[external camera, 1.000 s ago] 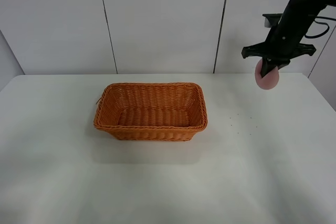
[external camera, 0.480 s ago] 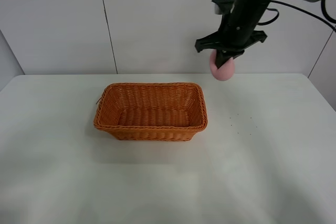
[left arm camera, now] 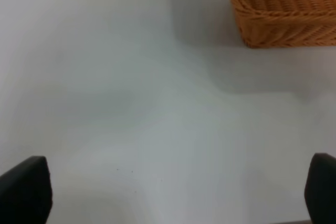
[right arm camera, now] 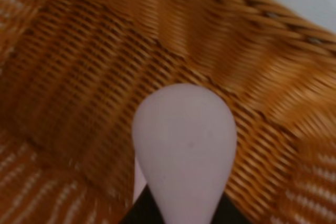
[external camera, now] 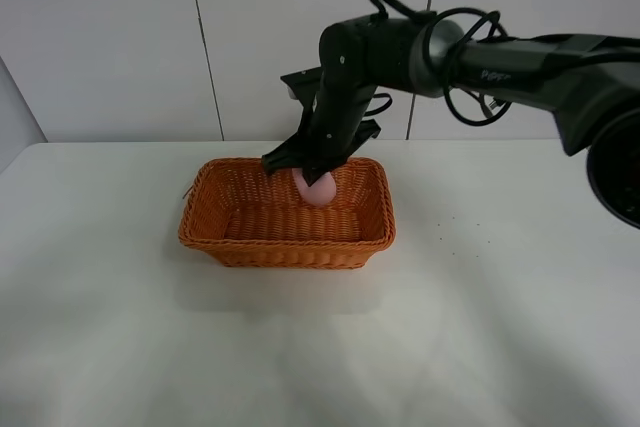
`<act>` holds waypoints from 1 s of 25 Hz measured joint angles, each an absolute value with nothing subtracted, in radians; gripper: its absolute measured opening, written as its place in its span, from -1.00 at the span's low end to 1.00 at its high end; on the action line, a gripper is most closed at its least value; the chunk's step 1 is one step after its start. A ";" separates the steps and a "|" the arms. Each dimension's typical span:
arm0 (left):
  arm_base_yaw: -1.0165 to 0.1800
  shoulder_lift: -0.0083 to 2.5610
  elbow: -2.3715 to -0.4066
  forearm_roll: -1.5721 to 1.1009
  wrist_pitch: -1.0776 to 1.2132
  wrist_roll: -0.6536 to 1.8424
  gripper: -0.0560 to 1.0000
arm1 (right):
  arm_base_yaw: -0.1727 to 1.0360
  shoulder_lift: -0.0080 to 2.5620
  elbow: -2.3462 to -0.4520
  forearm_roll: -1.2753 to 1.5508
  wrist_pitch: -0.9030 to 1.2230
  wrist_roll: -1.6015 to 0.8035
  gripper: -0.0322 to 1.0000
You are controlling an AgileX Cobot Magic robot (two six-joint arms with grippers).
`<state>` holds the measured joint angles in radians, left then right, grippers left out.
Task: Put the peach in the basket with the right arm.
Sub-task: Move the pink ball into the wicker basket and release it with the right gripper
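The orange-brown wicker basket (external camera: 250,235) stands mid-table. My right gripper (external camera: 314,173) hangs over its far right part, shut on the pale pink peach (external camera: 318,188), which dangles just inside the rim, above the basket floor. In the right wrist view the peach (right arm camera: 185,150) fills the middle, with the woven basket wall (right arm camera: 79,66) all around it; the fingers are almost hidden beneath the peach. The left gripper (left arm camera: 168,192) shows only two dark fingertips (left arm camera: 23,190) far apart over bare table, open and holding nothing, with a corner of the basket (left arm camera: 283,9) beyond.
The white table (external camera: 500,327) stretches around the basket. A pale panelled wall (external camera: 110,37) rises behind the table's far edge. The right arm (external camera: 480,47) reaches in from the right, with black cables looping off it.
The right arm has swung left from the table's far right side and come down, carrying the peach to just inside the basket's rim.
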<state>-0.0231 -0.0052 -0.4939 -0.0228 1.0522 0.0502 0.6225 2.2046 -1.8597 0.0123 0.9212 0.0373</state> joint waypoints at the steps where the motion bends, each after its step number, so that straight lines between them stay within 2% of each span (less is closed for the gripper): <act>1: -0.023 -0.005 -0.494 -0.023 1.052 0.050 0.98 | 0.624 2.229 -1.860 0.016 0.900 0.037 -0.93; 4: -0.023 -0.005 -0.494 -0.023 1.052 0.050 0.98 | 0.626 2.286 -1.860 0.018 0.861 0.039 -0.90; 6: -0.023 -0.005 -0.494 -0.023 1.052 0.050 0.98 | 0.626 2.306 -1.860 0.019 0.859 0.039 -0.75; 8: -0.023 -0.005 -0.494 -0.023 1.052 0.050 0.98 | 0.626 2.310 -1.860 0.019 0.862 0.039 -0.46; 11: -0.023 -0.005 -0.494 -0.023 1.052 0.050 0.98 | 0.626 2.307 -1.860 0.020 0.871 0.039 0.15; 13: -0.023 -0.005 -0.494 -0.023 1.052 0.050 0.98 | 0.626 2.302 -1.860 0.020 0.885 0.039 0.31; 18: -0.023 -0.005 -0.494 -0.023 1.052 0.050 0.98 | 0.626 2.285 -1.956 0.020 1.005 0.039 0.40; 22: -0.023 -0.005 -0.494 -0.023 1.052 0.050 0.98 | 0.622 2.274 -2.147 0.011 1.177 0.039 0.41; 25: -0.023 -0.005 -0.494 -0.023 1.052 0.050 0.98 | 0.612 2.262 -2.249 0.009 1.203 0.039 0.41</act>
<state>-0.0231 -0.0052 -0.4939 -0.0228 1.0522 0.0502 0.6125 2.2621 -2.2487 0.0089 1.2031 0.0391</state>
